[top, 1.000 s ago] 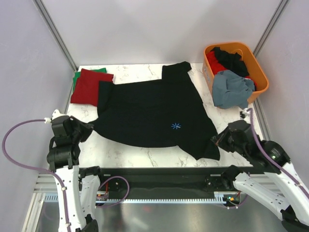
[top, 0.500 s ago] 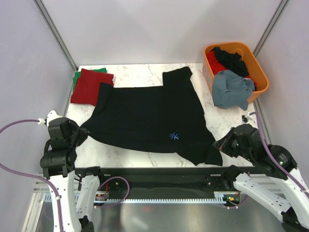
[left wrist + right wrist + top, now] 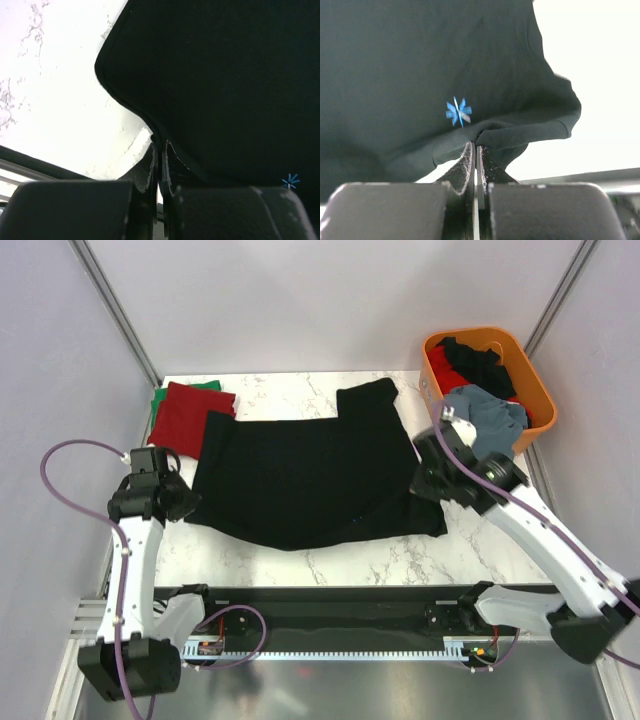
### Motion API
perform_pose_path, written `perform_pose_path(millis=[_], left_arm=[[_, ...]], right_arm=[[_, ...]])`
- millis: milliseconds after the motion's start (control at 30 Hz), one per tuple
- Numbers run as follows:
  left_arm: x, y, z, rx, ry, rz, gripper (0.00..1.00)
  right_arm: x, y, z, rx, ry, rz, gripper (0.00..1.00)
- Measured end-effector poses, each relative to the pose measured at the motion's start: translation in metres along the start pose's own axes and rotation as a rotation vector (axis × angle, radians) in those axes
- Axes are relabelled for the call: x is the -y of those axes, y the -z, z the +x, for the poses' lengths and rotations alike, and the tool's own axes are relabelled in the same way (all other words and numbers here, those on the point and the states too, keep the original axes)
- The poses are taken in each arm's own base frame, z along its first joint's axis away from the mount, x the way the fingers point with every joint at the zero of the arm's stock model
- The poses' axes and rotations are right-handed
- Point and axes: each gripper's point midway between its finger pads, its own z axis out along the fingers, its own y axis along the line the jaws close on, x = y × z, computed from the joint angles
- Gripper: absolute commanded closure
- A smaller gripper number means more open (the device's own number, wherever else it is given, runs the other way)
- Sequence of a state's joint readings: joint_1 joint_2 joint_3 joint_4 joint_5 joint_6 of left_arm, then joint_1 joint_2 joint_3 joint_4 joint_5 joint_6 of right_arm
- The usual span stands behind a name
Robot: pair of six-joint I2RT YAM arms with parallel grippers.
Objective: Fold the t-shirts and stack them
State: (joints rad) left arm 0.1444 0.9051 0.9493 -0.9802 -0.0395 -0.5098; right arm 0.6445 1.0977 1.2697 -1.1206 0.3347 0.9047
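Observation:
A black t-shirt (image 3: 300, 475) lies spread across the middle of the table, its near part folded back over itself. My left gripper (image 3: 182, 502) is shut on its near left edge (image 3: 159, 141). My right gripper (image 3: 428, 480) is shut on its right side, pinching a fold of the cloth (image 3: 478, 142) just below the light-blue mark (image 3: 458, 112). A folded dark red shirt (image 3: 186, 416) lies on a green one (image 3: 158, 400) at the back left. A grey-blue shirt (image 3: 490, 412), a black one (image 3: 478, 358) and a red one (image 3: 446, 365) sit in the basket.
The orange plastic basket (image 3: 535, 390) stands at the back right corner of the marble table (image 3: 370, 560). A black rail (image 3: 320, 602) runs along the table's near edge.
The right gripper has moved away from the near edge towards the back, carrying the shirt's near edge over itself. The light-blue mark now barely shows from above.

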Motion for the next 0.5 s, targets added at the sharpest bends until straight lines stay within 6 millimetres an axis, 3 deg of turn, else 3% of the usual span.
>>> perform_pose_path(millis=[133, 267, 333, 367, 433, 467, 500], left_arm=[[-0.001, -0.029, -0.006, -0.060, -0.030, -0.049, 0.98], [-0.009, -0.062, -0.005, -0.136, -0.025, -0.113, 0.93], [-0.014, -0.078, -0.003, -0.176, -0.017, -0.142, 0.86], [-0.016, -0.086, -0.003, -0.193, -0.012, -0.152, 0.61], [-0.020, -0.101, 0.002, -0.239, -0.006, -0.168, 0.39], [-0.022, -0.109, 0.004, -0.265, 0.008, -0.171, 0.21], [-0.023, -0.115, 0.007, -0.291, 0.022, -0.164, 0.16]], right_arm=[[-0.019, -0.038, -0.034, 0.021, 0.032, 0.057, 1.00], [-0.009, -0.090, -0.057, -0.003, 0.029, 0.148, 1.00], [-0.002, -0.119, -0.064, -0.027, 0.037, 0.192, 1.00], [0.001, -0.134, -0.066, -0.045, 0.046, 0.210, 0.97], [0.000, -0.157, -0.072, -0.079, 0.063, 0.228, 0.56], [-0.004, -0.171, -0.076, -0.097, 0.076, 0.226, 0.35], [-0.010, -0.183, -0.081, -0.105, 0.089, 0.212, 0.12]])
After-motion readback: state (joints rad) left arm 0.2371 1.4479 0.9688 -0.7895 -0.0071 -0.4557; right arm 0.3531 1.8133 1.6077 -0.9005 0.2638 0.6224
